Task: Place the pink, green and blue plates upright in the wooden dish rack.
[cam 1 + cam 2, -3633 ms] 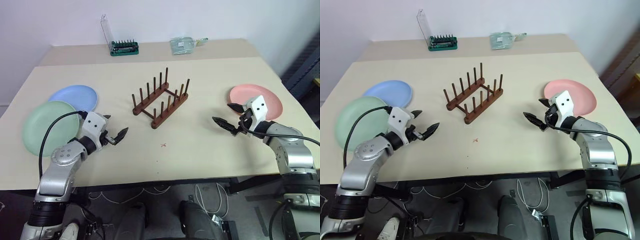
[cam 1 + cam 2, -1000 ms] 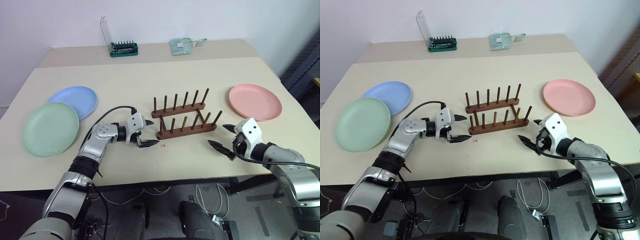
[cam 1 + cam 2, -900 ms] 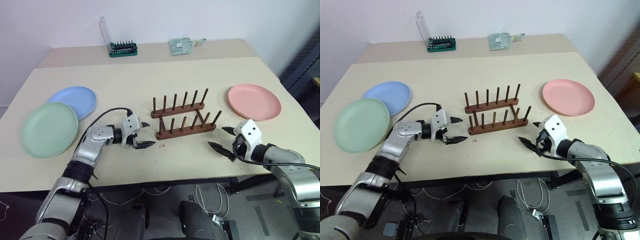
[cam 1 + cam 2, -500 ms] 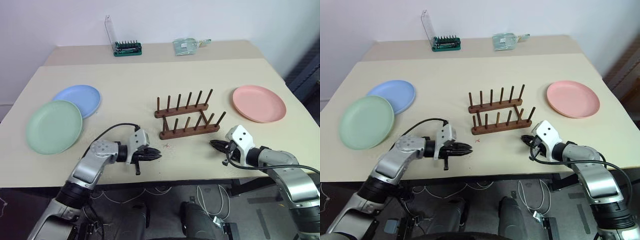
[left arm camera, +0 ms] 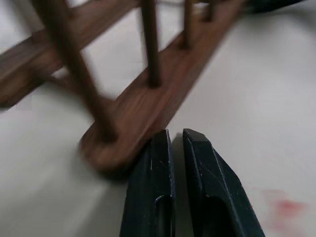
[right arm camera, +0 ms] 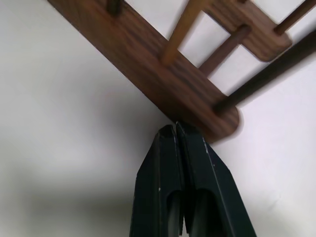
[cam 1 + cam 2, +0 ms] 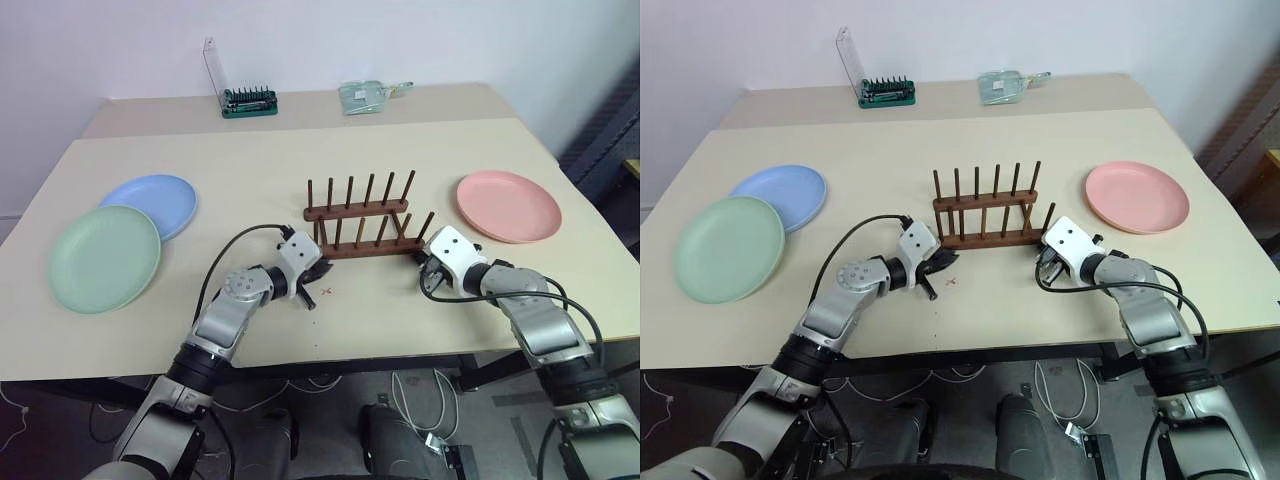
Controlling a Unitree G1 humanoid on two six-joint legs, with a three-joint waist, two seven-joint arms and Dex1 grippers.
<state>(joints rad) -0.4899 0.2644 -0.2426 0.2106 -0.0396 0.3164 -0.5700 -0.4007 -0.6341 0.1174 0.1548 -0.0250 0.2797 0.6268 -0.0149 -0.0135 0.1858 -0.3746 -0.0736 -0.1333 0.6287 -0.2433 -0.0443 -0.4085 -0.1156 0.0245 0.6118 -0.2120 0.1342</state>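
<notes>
- The small dark brown wooden dish rack [image 7: 362, 232] with thin upright pegs is standing near the middle of the beige desk [image 7: 300, 160], holding no plates.
- The left gripper [image 5: 170, 136] is resting with its jaws pressed together, holding nothing, its tips right against the rounded end of the rack's near rail.
- The right gripper [image 6: 176, 129] is sitting at the rack's other end, jaws fully closed and empty, tips touching the near rail's edge just beside its end peg.
- The round pale mint green plate [image 7: 104, 258] is lying flat at the desk's left side, with the round light blue plate [image 7: 150, 204] lying flat just behind it, their rims overlapping.
- The round salmon pink plate [image 7: 509, 206] is lying flat on the right side, well apart from the other two.
- A green screwdriver-bit holder [image 7: 249, 100] is standing at the far edge.
</notes>
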